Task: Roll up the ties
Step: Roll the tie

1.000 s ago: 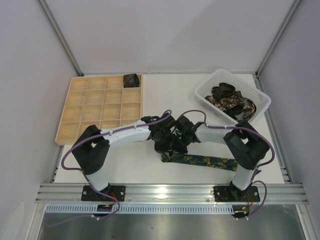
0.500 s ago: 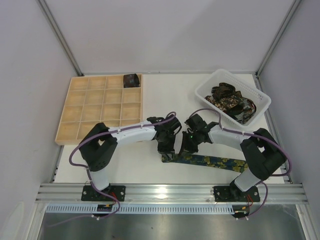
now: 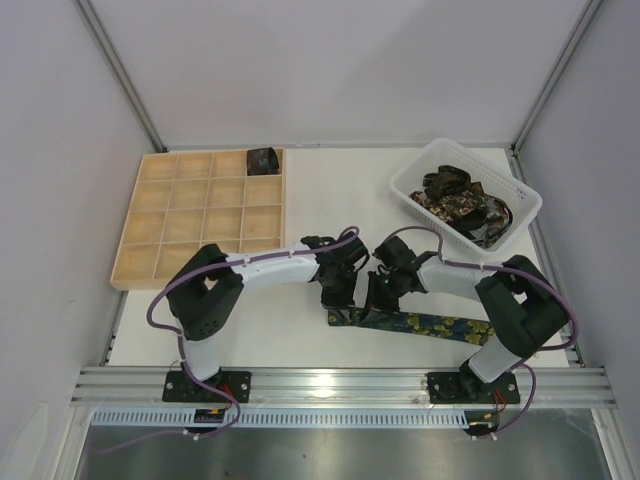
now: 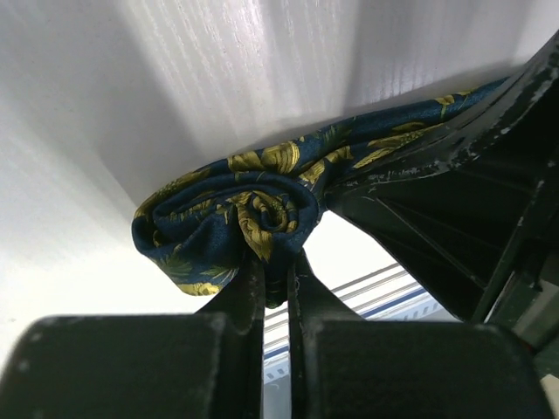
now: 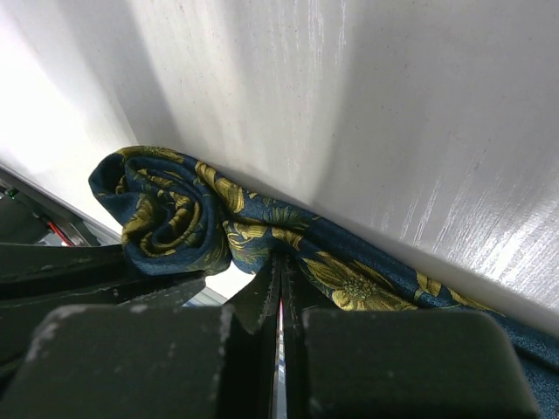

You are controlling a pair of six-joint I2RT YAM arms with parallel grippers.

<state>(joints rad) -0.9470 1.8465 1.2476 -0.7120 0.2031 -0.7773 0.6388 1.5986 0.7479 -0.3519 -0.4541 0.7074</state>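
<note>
A navy tie (image 3: 430, 324) with yellow-green flowers lies flat near the table's front edge, its left end wound into a loose roll (image 4: 236, 214). My left gripper (image 4: 276, 272) is shut on fabric at the roll's core; from above it (image 3: 338, 297) stands over that end. My right gripper (image 5: 281, 262) is shut, its tips against the tie's edge just beside the roll (image 5: 166, 214); the flat tie (image 5: 367, 279) runs off to the right. From above, the right gripper (image 3: 376, 300) sits close beside the left one. More dark ties (image 3: 455, 200) lie heaped in the basket.
A white slotted basket (image 3: 412, 178) stands at the back right. A pale wooden grid tray (image 3: 190, 225) lies at the back left, with one rolled dark tie (image 3: 263, 159) in its far right cell. Grey walls enclose the table; a metal rail runs along the near edge.
Both grippers have shifted slightly right and toward the near edge, staying together at the tie's rolled end. The right arm's elbow has swung outward to the right.
</note>
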